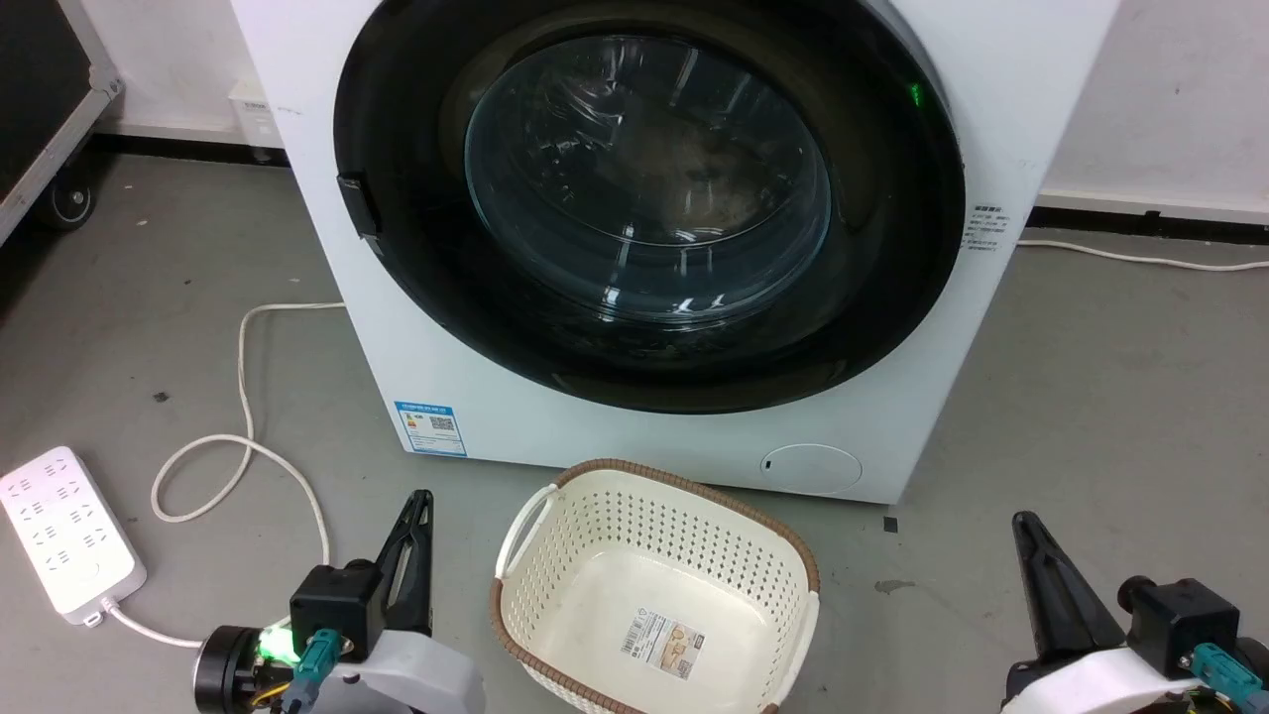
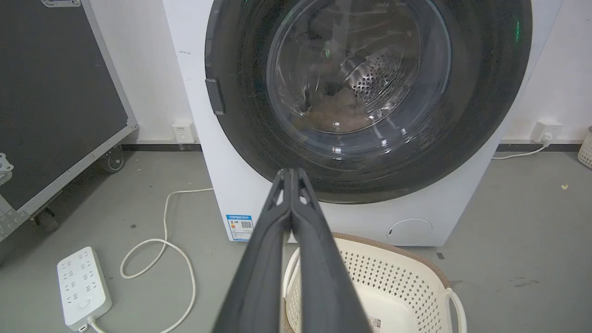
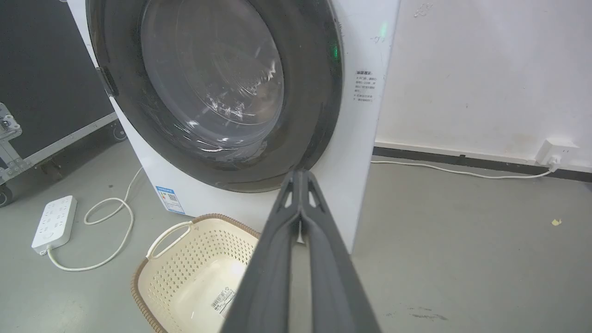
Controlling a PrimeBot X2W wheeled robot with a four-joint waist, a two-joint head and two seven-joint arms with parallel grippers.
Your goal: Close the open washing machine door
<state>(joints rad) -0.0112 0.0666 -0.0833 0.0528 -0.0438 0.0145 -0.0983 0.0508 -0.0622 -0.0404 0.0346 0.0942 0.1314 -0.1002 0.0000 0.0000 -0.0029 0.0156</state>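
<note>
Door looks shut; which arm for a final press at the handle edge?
Left, probably: the handle is on the door's left edge, nearer the left tool; the right tool sits past the machine's right side.

head: up high, tilted down, close to the washing machine door (image 1: 649, 208)
wrists: low, left square-on, right off to the side
shared: that door plus basket (image 1: 654, 526)

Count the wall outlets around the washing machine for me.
2. One wall outlet sits low on the wall left of the washing machine; the other is low on the wall to its right, a white cable plugged into it. The machine could hide more.
</note>
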